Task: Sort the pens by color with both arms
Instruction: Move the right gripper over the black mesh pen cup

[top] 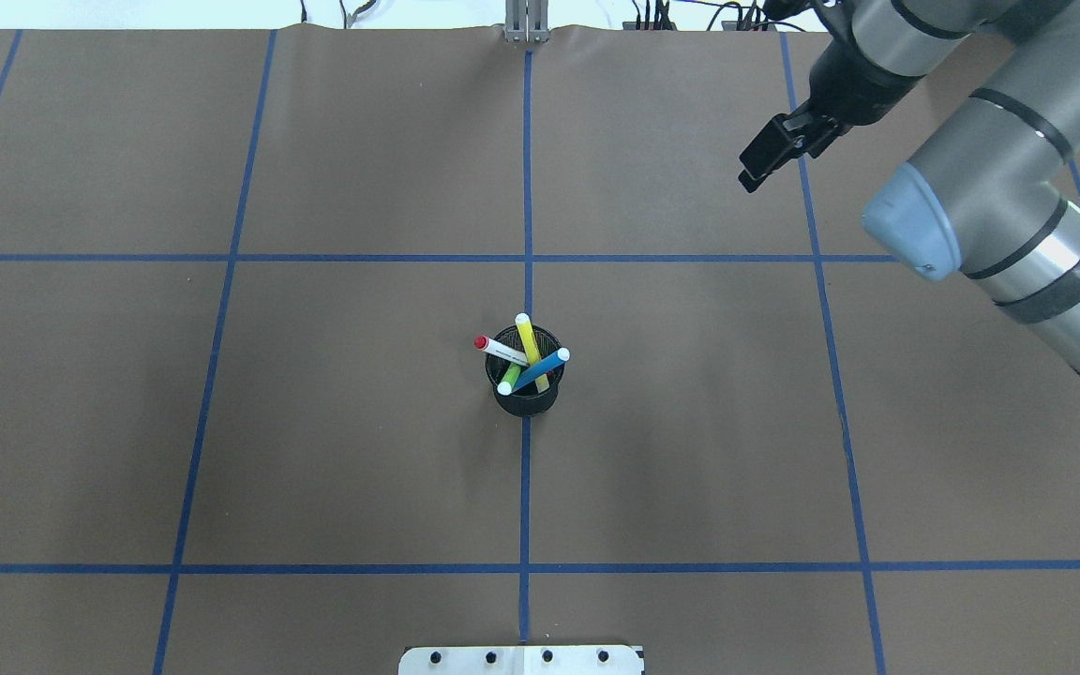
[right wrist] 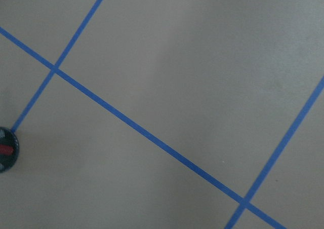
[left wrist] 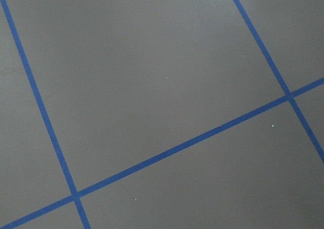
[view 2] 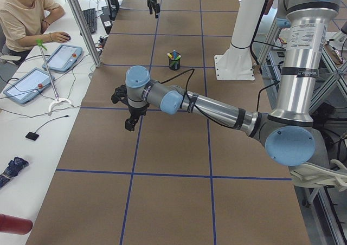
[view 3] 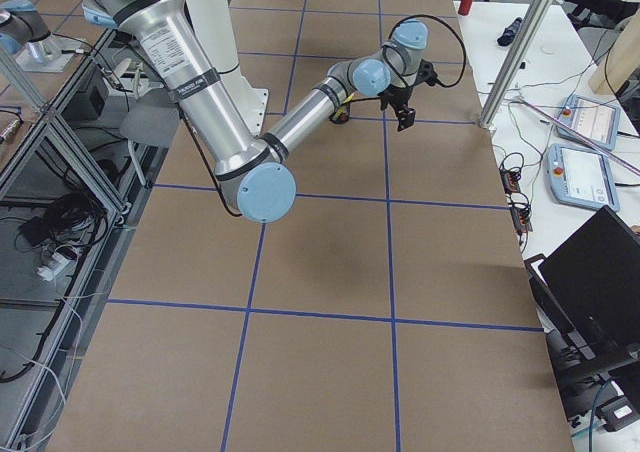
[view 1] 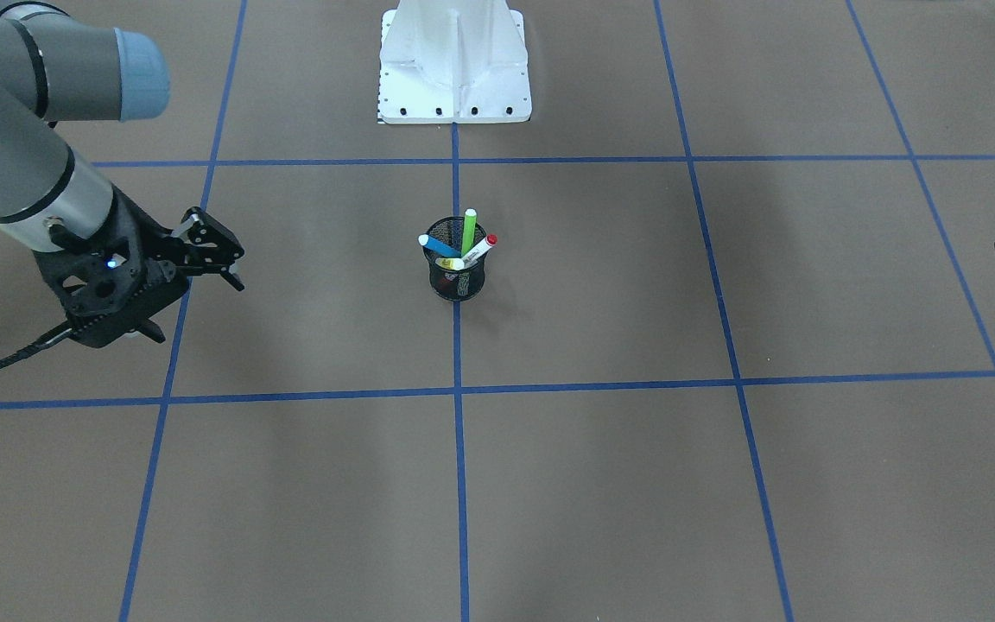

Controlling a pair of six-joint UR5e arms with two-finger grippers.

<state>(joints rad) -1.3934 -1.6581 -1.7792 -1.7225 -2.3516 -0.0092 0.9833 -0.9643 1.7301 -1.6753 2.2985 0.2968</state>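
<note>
Tabletop (top: 362, 450) below wide-spread right end effector (top: 756, 169)

- Front-facing: across the table (view 1: 636, 484) from the robot, steeply down; pedestal (view 1: 454, 69) at top, mesh cup (view 1: 456, 272) mid-frame.
- Overhead: behind the robot, forward and down; same cup central, pedestal edge at bottom.
- Left side: table end, along its length; left arm (view 2: 206, 107) near, cup far.
- Right side: opposite end; right arm (view 3: 310, 107) near.
- Wrists: close, down on paper (left wrist: 152, 62) and tape lines (left wrist: 167, 150); right one catches cup rim.
</note>
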